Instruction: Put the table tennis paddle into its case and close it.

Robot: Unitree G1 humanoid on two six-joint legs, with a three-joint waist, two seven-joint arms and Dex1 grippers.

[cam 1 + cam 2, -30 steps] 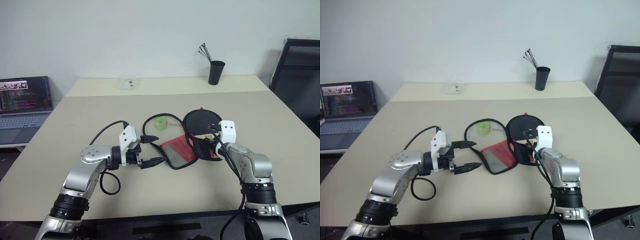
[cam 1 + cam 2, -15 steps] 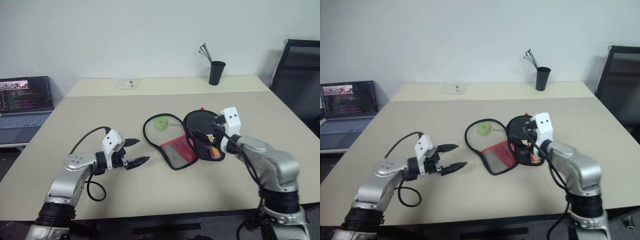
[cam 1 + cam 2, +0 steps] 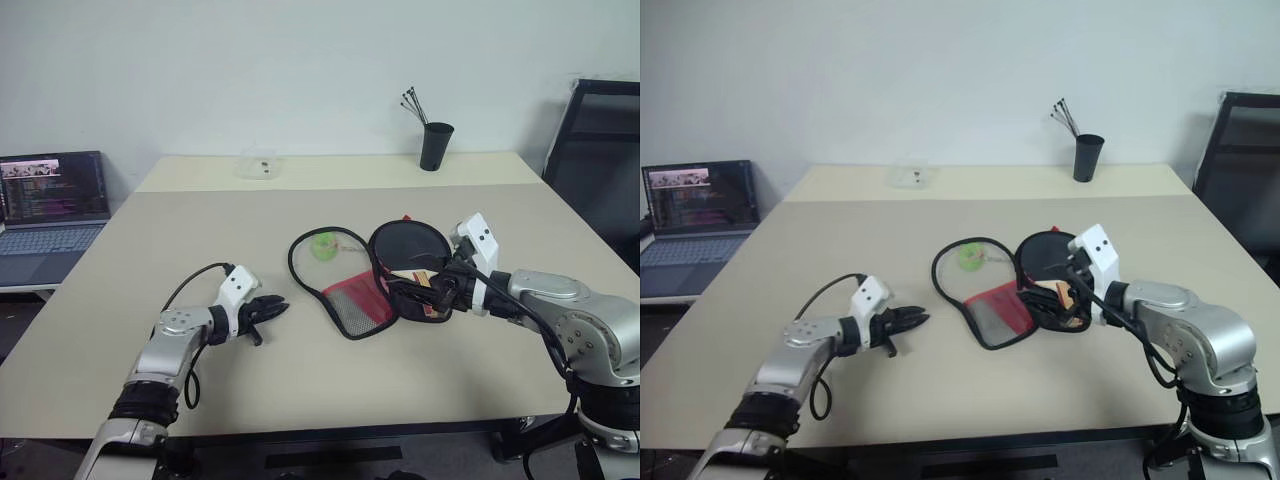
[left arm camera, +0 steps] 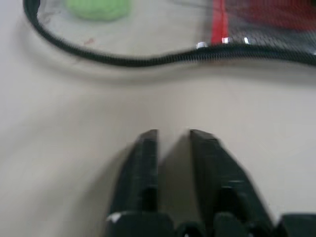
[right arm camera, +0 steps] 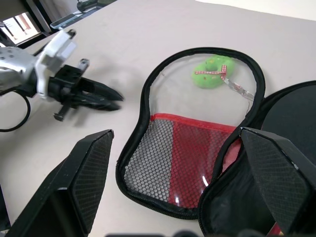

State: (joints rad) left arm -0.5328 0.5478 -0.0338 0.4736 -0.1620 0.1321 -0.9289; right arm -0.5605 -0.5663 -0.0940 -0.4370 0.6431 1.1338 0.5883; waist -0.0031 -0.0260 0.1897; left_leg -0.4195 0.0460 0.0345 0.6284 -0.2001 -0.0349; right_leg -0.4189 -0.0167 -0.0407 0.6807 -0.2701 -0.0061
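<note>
The case lies open mid-table, its clear-and-mesh flap spread flat, zippered rim toward the left gripper. That gripper sits low over bare tabletop just beside the rim, fingers nearly closed on nothing. The right gripper hangs over the case's far half with fingers spread wide — empty. The table tennis paddle rests in that half, handle at the near edge. Wide bare table on every side.

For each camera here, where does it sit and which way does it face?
Head eyes: look forward and down over the table; both arms show beside the open case.
Left wrist: along the nearly shut left gripper toward the case's zipper rim.
Right wrist: between open right gripper fingers onto the case.
Shared: the case; the left gripper shows in all views.
</note>
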